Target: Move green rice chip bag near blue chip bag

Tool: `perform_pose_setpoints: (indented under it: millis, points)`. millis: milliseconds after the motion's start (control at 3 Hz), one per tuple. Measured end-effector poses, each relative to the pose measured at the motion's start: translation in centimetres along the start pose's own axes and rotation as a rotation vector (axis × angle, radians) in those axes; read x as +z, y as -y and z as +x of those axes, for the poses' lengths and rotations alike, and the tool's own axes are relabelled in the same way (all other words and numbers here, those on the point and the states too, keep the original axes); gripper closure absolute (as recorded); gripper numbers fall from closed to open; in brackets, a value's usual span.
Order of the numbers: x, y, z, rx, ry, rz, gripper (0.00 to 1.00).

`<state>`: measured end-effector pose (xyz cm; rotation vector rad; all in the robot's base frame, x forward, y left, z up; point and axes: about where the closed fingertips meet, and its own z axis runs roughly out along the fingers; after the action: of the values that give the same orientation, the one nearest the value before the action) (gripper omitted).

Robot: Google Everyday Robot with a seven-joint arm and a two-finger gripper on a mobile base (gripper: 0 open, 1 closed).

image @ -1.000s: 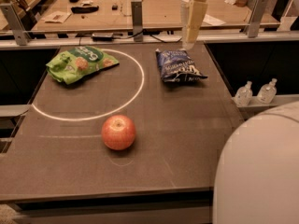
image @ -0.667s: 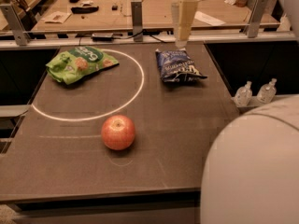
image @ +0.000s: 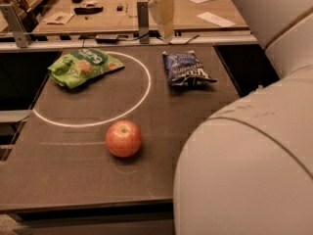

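Green rice chip bag (image: 80,66) lies well left of the pincer (image: 166,32); its clench I cannot tell.

white lettering on green bag (image: 83,65) and blue bag (image: 187,68) — unreadable — tool (image: 166,32) over back edge of table (image: 73,180).

The apple (image: 123,138) stands alone at mid-table (image: 73,180). Far left of it lies the green rice chip bag (image: 82,65), far right the blue chip bag (image: 186,68), with an open lane between. The gripper (image: 166,32) hangs beyond, right of the lane. The robot body (image: 249,170) blocks the apple's right.
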<state>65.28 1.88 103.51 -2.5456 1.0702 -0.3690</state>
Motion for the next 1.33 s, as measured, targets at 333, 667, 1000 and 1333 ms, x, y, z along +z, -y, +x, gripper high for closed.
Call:
perform_pose_setpoints:
  millis: [333, 667, 1000, 1333]
  points:
    - [0.0, 0.8, -0.6, -0.027, -0.032, 0.060, 0.00]
    - [1.0, 1.3, -0.8, -0.025, -0.001, 0.132, 0.00]
    - [1.5, 1.9, -1.9, -0.039, 0.060, 0.220, 0.00]
    - [2.9, 3.2, -3.9, -0.060, 0.154, 0.263, 0.00]
